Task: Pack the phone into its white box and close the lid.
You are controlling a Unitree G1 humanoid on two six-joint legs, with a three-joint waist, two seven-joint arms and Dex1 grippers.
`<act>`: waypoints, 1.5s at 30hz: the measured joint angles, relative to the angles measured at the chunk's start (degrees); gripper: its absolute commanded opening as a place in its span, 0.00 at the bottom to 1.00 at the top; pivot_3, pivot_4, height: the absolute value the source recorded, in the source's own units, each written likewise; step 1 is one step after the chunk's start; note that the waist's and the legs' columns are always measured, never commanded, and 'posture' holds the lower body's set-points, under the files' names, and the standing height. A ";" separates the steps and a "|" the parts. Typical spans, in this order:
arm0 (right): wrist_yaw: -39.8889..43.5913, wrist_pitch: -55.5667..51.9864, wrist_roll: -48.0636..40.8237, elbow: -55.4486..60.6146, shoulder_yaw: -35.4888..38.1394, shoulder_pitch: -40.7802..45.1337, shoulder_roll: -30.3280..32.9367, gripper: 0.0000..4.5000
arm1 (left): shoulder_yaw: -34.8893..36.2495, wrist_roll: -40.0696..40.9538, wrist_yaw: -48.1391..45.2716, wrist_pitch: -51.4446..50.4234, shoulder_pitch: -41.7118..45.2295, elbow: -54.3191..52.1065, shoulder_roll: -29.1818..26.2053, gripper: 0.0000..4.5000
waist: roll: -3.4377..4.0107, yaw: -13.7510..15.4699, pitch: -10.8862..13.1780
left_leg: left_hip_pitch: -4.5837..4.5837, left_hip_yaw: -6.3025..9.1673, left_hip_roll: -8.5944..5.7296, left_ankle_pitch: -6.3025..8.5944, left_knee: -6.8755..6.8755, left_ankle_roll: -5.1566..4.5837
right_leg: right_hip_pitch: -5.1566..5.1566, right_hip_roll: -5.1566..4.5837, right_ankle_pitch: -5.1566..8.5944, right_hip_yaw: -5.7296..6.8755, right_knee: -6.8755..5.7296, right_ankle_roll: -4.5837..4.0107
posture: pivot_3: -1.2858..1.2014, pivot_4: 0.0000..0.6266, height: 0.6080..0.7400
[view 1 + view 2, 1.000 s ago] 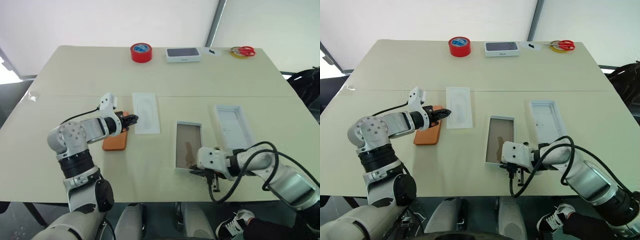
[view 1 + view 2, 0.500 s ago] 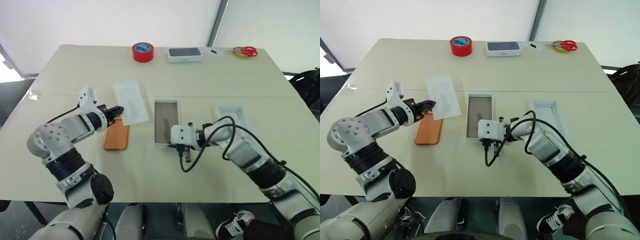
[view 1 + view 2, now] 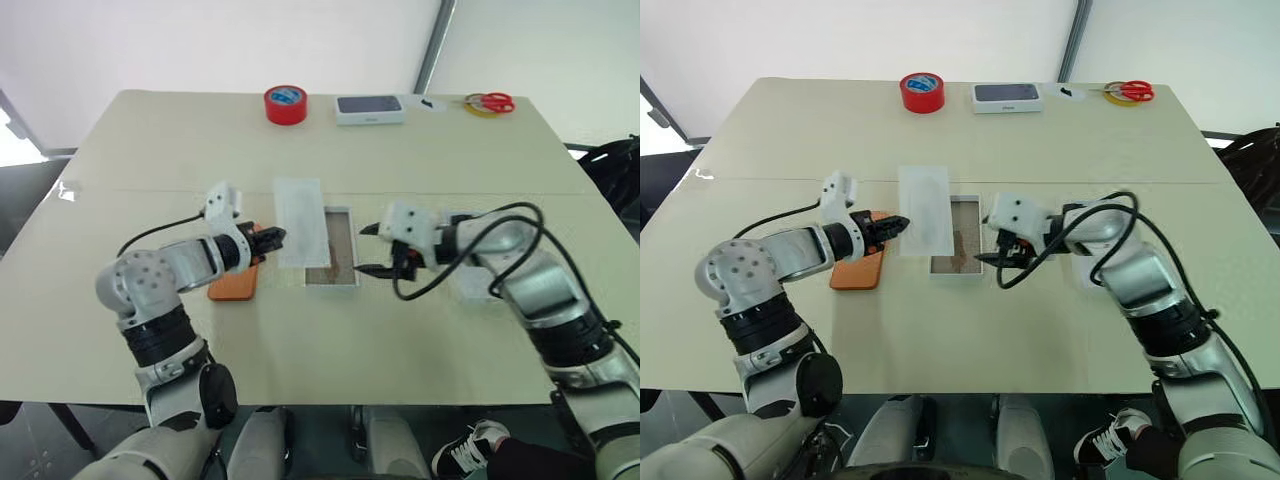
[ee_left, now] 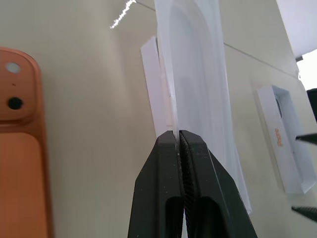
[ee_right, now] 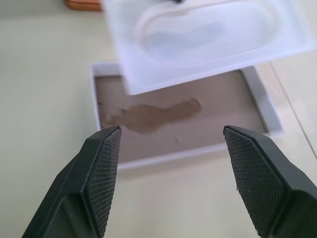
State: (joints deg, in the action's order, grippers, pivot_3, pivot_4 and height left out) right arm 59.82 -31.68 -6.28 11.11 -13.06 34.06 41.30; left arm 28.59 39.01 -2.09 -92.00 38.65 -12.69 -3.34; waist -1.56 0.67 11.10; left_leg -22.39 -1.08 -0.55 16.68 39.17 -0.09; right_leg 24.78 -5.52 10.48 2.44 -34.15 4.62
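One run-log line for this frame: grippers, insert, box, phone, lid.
left gripper: shut on white insert | right gripper: open beside white box | insert: over box's left edge | phone: on table | lid: off

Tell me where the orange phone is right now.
In the head views, the phone lies flat on the table's left half, under the left gripper, left of the white box and the white insert held above it.
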 measured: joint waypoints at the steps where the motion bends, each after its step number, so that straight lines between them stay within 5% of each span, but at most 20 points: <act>1: -0.14 -0.16 -0.25 0.01 0.47 -0.63 0.51 0.76 | -0.87 0.00 0.18 0.00 -0.18 0.00 0.42 0.00 | 0.00 -0.01 0.00 | 0.00 0.00 0.00 0.00 0.00 0.00 | 0.00 0.00 0.00 0.00 0.00 0.00 | 0.52 0.24 0.97; 12: -3.06 -0.34 -0.73 0.01 1.16 -2.58 1.43 0.76 | -3.10 -0.10 2.70 0.00 -0.43 0.74 4.74 0.00 | 0.00 0.01 0.00 | -0.01 -0.01 0.02 0.00 0.00 -0.02 | 0.00 0.01 0.01 0.00 0.02 0.00 | 0.52 0.24 0.97; 15: -3.54 -0.18 -0.73 0.01 1.16 -2.76 1.43 0.78 | -2.95 -0.11 3.30 0.00 -0.50 0.75 5.34 0.18 | 0.00 0.02 0.00 | 0.00 -0.01 0.02 0.00 0.00 -0.02 | 0.00 0.02 0.01 0.00 0.02 0.00 | 0.52 0.24 0.97; 20: -4.67 0.26 -0.73 -0.05 1.16 -3.04 1.17 0.78 | -2.59 0.14 3.53 0.00 -0.55 0.72 6.08 0.69 | 0.00 0.03 0.00 | -0.01 -0.01 0.01 0.00 0.00 -0.02 | 0.00 0.02 0.01 0.00 0.02 -0.01 | 0.52 0.24 0.97; 23: -5.44 0.54 -0.89 -0.14 1.16 -3.03 0.32 0.59 | -2.39 0.25 3.37 0.00 -0.57 0.43 5.68 0.70 | 0.00 0.00 0.00 | -0.01 -0.01 0.01 0.00 0.00 -0.02 | 0.00 0.02 0.01 0.00 0.02 -0.01 | 0.52 0.24 0.97; 27: -6.83 0.44 -0.87 -0.85 1.16 -2.28 -1.18 0.14 | -1.32 0.30 2.10 0.06 -0.55 -0.52 4.32 0.70 | 0.00 -0.11 0.00 | 0.00 -0.01 0.02 0.00 0.00 -0.02 | 0.01 0.03 0.01 0.00 0.02 -0.01 | 0.52 0.24 0.97; 28: -7.70 0.26 -0.72 -1.43 1.14 -1.64 -2.20 0.02 | -1.27 0.30 1.43 0.29 -0.51 -1.12 2.98 0.70 | 0.00 -0.21 0.00 | 0.00 -0.02 0.05 0.00 0.00 -0.02 | 0.02 0.07 0.01 0.00 0.02 -0.01 | 0.52 0.24 0.97; 32: -11.13 -1.19 0.97 -2.64 -0.36 1.43 -6.40 0.01 | -8.54 -2.21 -4.50 8.99 -4.17 -4.30 -9.86 0.70 | 0.06 -0.89 -0.02 | 0.02 -0.04 0.13 -0.01 -0.09 0.01 | 0.09 0.14 0.01 -0.04 -0.04 -0.02 | 0.52 0.24 0.97; 37: -18.04 -2.94 6.76 -9.02 -5.33 6.23 -13.63 0.01 | -20.24 -10.21 -18.64 32.07 -16.61 -7.60 -26.80 0.70 | 0.09 -1.39 -0.01 | -0.04 -0.14 0.15 -0.03 -0.16 0.05 | 0.23 0.07 0.10 -0.09 -0.02 -0.29 | 0.52 0.24 0.97; 45: -23.68 -0.74 12.56 -23.86 -10.54 10.80 -22.65 0.01 | -22.79 -14.84 -31.95 49.47 -27.81 -8.61 -36.39 0.70 | 0.12 -1.49 0.00 | -0.10 -0.18 0.08 0.01 -0.15 -0.02 | 0.30 -0.03 0.08 -0.11 0.01 -0.33 | 0.52 0.24 0.97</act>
State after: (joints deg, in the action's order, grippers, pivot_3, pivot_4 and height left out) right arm 36.14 -32.41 6.28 -12.75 -23.59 44.86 18.65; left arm 5.80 24.17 -34.04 -42.53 10.84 -21.30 -39.73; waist -1.43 -0.82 11.10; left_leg -22.50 -1.26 -0.47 16.68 39.02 -0.10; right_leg 25.08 -5.55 10.55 2.33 -34.14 4.29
